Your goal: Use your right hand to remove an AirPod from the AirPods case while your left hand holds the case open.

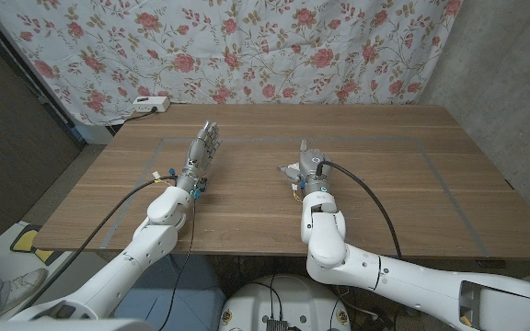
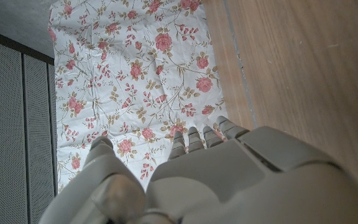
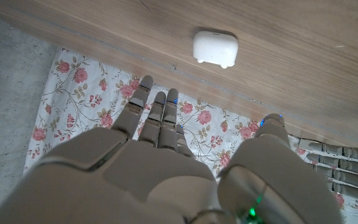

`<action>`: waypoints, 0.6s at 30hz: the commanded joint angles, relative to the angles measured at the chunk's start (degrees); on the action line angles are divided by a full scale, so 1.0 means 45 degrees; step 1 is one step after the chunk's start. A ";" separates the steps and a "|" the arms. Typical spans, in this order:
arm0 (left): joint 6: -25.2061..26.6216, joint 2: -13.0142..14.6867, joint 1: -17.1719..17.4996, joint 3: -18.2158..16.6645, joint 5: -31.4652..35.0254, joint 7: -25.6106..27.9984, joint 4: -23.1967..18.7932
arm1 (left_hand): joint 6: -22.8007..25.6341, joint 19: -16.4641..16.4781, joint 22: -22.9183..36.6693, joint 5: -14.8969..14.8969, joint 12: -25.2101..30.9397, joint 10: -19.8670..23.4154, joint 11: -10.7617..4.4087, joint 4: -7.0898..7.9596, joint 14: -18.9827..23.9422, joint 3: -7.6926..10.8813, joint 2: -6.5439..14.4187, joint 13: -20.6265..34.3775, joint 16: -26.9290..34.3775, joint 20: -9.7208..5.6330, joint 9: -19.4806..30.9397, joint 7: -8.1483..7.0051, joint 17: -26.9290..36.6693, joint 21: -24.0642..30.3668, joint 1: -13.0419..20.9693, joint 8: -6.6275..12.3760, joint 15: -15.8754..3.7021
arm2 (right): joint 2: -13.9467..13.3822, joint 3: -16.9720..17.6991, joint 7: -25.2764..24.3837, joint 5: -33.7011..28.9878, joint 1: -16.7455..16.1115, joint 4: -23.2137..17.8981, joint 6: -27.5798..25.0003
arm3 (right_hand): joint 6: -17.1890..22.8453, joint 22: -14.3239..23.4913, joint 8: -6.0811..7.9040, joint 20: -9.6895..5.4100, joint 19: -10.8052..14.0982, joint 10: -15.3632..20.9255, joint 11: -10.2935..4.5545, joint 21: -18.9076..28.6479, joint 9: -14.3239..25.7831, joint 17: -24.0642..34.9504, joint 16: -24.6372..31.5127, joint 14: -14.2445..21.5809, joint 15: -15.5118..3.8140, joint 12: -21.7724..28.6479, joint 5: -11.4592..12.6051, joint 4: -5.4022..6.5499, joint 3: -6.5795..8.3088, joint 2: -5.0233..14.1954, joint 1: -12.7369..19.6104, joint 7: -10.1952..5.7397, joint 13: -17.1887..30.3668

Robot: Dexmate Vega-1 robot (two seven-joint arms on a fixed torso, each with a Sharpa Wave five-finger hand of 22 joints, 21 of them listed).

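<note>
Counter: brown wooden counter with faint taped lines, backed by a white cloth printed with red roses.
Case: small white rounded plastic AirPods case, lid closed as far as the right wrist view shows; it lies on the counter just beside the right hand, at about ten o'clock from it in the head view, where it is small and partly hidden.
Left hand: grey robotic left hand, at nine o'clock from the case and well apart from it; fingers straight and spread, holding nothing, standing over the counter.
Right hand: grey robotic right hand, fingers extended and apart, empty; it does not touch the case.
Far edge: white power strip at the counter's eleven o'clock corner.
Progress: judged at the start. The case is not yet gripped, not yet opened, and no AirPod is out.
Remaining: left hand to reach and open the case; right hand to pinch out one AirPod.
</note>
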 commanded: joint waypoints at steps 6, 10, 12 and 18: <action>-0.0081 -0.0048 -0.0004 -0.0049 -0.0085 -0.0055 0.0138 | 0.0004 -0.0013 0.0055 -0.0016 0.0010 0.0063 -0.0061 -0.0001 -0.0098 0.0088 0.0000 0.0042 0.0085 -0.0039 0.0072 -0.0022 0.0056 0.0083 0.0100 0.0024 -0.0028 | 0.0339 -0.0465 0.0109 0.0220 0.0547 0.0666 -0.0433 | -0.0048 0.0076 -0.0022 -0.0047 0.0174 0.0256 0.0018 -0.0018 0.0050 0.0073 0.0138 0.0189 0.0041 0.0137 0.0073 0.0009 -0.0068 0.0085 -0.0042 0.0112 0.0029; -0.0111 -0.0097 -0.0005 -0.0068 -0.0153 -0.0084 0.0196 | 0.0000 -0.0015 0.0055 -0.0016 0.0007 0.0060 -0.0049 -0.0003 -0.0100 0.0092 -0.0002 0.0042 0.0084 -0.0038 0.0072 -0.0023 0.0056 0.0082 0.0099 0.0024 -0.0023 | 0.0389 -0.0547 0.0074 0.0446 0.0673 0.0772 -0.0464 | -0.0057 0.0077 -0.0028 -0.0021 0.0157 0.0232 0.0021 -0.0040 0.0050 0.0081 0.0120 0.0154 0.0065 0.0120 0.0074 0.0018 -0.0075 0.0090 -0.0055 0.0114 0.0033; -0.0132 -0.0077 -0.0018 -0.0057 -0.0118 -0.0114 0.0220 | 0.0001 -0.0012 0.0055 -0.0017 0.0007 0.0061 -0.0064 -0.0004 -0.0105 0.0093 -0.0003 0.0042 0.0082 -0.0039 0.0072 -0.0029 0.0056 0.0083 0.0098 0.0024 -0.0024 | 0.0366 -0.0652 0.0045 0.0513 0.0767 0.0825 -0.0450 | -0.0063 0.0078 -0.0032 -0.0014 0.0154 0.0221 0.0037 -0.0046 0.0050 0.0084 0.0117 0.0150 0.0073 0.0112 0.0074 0.0021 -0.0077 0.0093 -0.0060 0.0110 0.0035; -0.0172 -0.0107 0.0008 -0.0087 -0.0173 -0.0125 0.0242 | 0.0008 -0.0016 0.0055 -0.0018 0.0007 0.0066 -0.0059 -0.0006 -0.0088 0.0099 -0.0006 0.0042 0.0089 -0.0036 0.0072 -0.0025 0.0057 0.0082 0.0094 0.0028 -0.0043 | 0.0411 -0.0812 -0.0092 0.0872 0.0944 0.0969 -0.0545 | -0.0079 0.0079 -0.0041 -0.0004 0.0139 0.0197 0.0009 -0.0068 0.0050 0.0095 0.0106 0.0131 0.0062 0.0093 0.0076 0.0029 -0.0079 0.0110 -0.0069 0.0084 0.0041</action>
